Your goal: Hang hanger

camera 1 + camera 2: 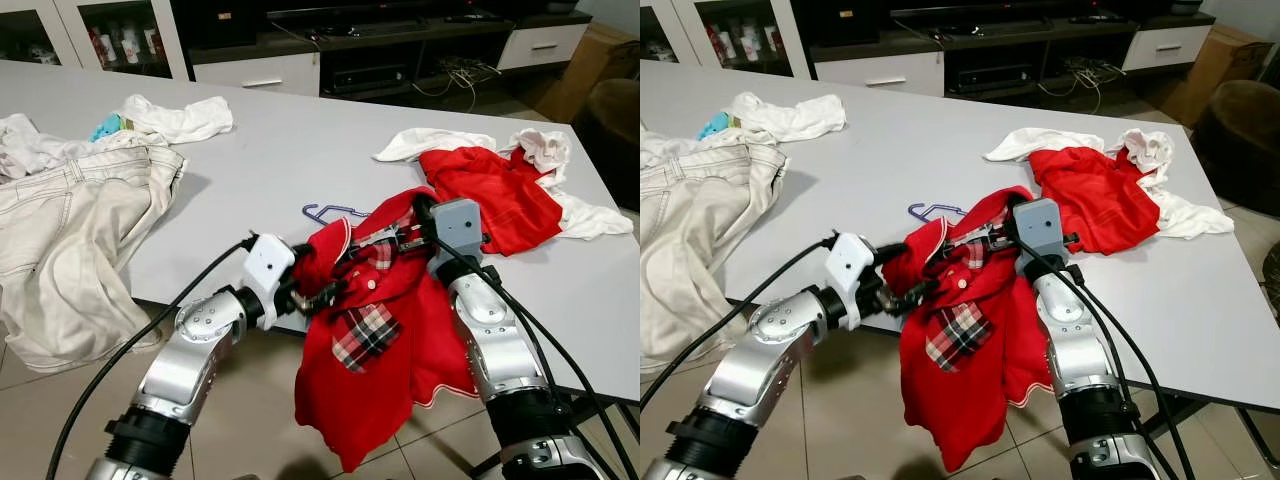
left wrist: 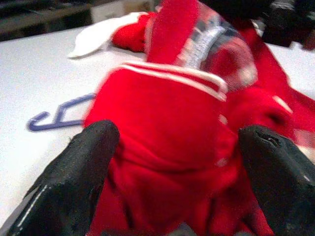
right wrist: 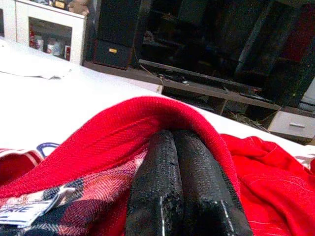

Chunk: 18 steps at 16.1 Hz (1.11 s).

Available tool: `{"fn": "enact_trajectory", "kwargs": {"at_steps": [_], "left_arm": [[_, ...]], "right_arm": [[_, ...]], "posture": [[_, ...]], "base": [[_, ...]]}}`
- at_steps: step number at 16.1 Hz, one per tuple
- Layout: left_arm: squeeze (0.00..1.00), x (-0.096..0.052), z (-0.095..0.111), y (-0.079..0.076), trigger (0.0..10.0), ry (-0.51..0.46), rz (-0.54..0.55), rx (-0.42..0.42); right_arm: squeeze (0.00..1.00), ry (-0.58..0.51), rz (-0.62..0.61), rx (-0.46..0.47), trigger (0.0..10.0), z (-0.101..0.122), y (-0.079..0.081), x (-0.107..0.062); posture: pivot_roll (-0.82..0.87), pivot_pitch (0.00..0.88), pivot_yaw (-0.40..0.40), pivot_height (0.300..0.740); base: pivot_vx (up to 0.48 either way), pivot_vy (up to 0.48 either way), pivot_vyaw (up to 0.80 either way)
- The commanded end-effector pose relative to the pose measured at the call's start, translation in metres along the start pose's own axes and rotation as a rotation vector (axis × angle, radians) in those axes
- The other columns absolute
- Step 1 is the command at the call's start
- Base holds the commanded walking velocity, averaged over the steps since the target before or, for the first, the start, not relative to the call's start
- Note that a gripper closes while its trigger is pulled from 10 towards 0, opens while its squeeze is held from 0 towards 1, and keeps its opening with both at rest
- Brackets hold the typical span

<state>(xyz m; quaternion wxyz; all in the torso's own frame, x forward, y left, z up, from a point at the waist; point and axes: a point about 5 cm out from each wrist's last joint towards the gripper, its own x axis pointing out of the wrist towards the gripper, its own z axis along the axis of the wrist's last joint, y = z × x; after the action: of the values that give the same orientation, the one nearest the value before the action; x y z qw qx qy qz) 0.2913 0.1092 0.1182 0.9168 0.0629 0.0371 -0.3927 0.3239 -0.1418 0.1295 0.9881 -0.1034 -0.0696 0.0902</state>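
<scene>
Hanger point(image 1: 330, 212) lay on the table point(image 1: 260, 160) just beyond your left gripper point(image 2: 177, 162), whose fingers stood spread around the red shirt point(image 1: 375, 330); your right gripper point(image 3: 184, 182) was pressed together inside the shirt's collar, beside the hanger

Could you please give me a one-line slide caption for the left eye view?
Right gripper holds, left gripper stands open around, a red shirt at the table edge, purple hanger hook poking out behind.

Left gripper point(image 2: 179, 162) jaws spread, right gripper point(image 3: 183, 167) jaws closed
</scene>
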Motion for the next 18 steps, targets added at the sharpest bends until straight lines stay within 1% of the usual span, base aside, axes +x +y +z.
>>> {"fn": "enact_trajectory", "kwargs": {"at_steps": [1,5,9,10,11,12,18], "left_arm": [[0.0,0.0012,0.0061,0.0066,10.0,-0.032,0.043,0.012],[0.0,0.0035,0.0112,0.0069,10.0,-0.077,0.044,0.009],[0.0,0.004,0.0089,0.0065,10.0,-0.072,0.034,0.008],[0.0,0.0036,0.0087,0.0063,7.2,-0.073,0.027,0.002],[0.0,0.0035,0.0085,0.0064,2.8,-0.073,0.024,0.001],[0.0,0.0033,0.0082,0.0063,0.0,-0.073,0.021,0.004],[0.0,0.0046,0.0099,0.0033,0.0,-0.099,-0.001,0.003]], "right_arm": [[0.0,-0.048,0.0,0.007,0.0,0.0102,-0.0002,0.0025],[0.0,-0.046,0.004,0.005,0.0,0.0091,0.0006,0.0017],[0.0,-0.05,-0.001,0.006,0.0,0.0099,-0.0013,0.0025],[0.0,-0.052,-0.002,0.007,0.0,0.0103,-0.0016,0.0028],[0.0,-0.053,-0.003,0.008,0.0,0.0106,-0.0017,0.0032],[0.0,-0.055,-0.002,0.008,0.0,0.0111,-0.0017,0.0034],[0.0,-0.058,-0.005,0.004,0.0,0.0119,-0.0035,0.0035]], "posture": [[-0.05,0.0,-0.006,0.74],[-0.05,0.0,-0.004,0.74],[-0.05,0.0,0.001,0.74],[-0.05,0.0,0.001,0.74],[-0.05,0.0,0.001,0.74],[-0.05,0.0,0.001,0.74],[-0.05,0.0,-0.002,0.74]], "base": [[0.0,0.0,0.0],[0.0,0.0,0.0],[0.0,0.0,0.0],[0.0,0.0,0.0],[0.0,0.0,0.0],[0.0,0.0,0.0],[0.0,0.0,0.0]]}}
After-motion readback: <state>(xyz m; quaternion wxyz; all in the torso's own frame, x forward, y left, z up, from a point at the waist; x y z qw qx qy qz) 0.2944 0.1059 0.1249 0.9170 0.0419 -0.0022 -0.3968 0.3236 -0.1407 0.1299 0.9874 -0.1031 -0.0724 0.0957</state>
